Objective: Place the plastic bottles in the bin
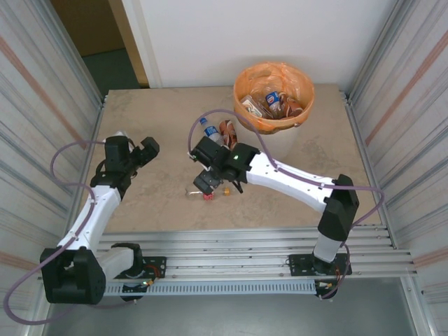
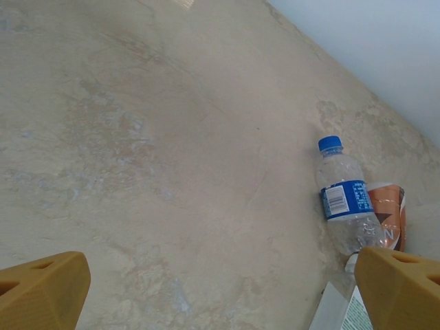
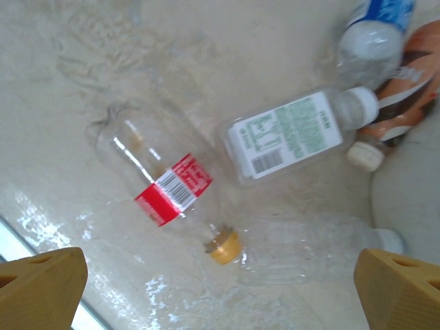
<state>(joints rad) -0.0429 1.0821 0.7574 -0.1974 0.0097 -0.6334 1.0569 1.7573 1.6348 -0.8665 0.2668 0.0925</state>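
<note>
My right hand [image 3: 220, 292] hangs over a cluster of plastic bottles, its two fingers spread out to the bottom corners of the wrist view. Beneath it, on the bench [image 3: 206, 41], a red-labelled bottle [image 3: 161, 185] with a gold cap lies slantwise at centre left. Just right of it, a green-printed bottle [image 3: 285, 137] lies tilted, its white cap pointing to the upper right. A plain clear bottle [image 3: 309, 258] lies along the lower right, one end close to the gold cap. In the upper right corner, a blue-labelled bottle [image 3: 375, 34] and a brown-labelled bottle [image 3: 416, 82] lie side by side. The hand pinches nothing. Neither finger touches any bottle.

In the overhead view, the bin [image 1: 240, 98] stands at upper centre right near the bench's far edge, with an orange bag over its rim and several bottles inside. My right arm reaches in from the lower right, so the hand sits just below and left of the bin.

My left hand [image 2: 220, 289] hovers at centre left of that view, fingers wide apart and empty over bare bench. The blue-labelled and brown-labelled bottles lie at the right edge of its wrist view.
</note>
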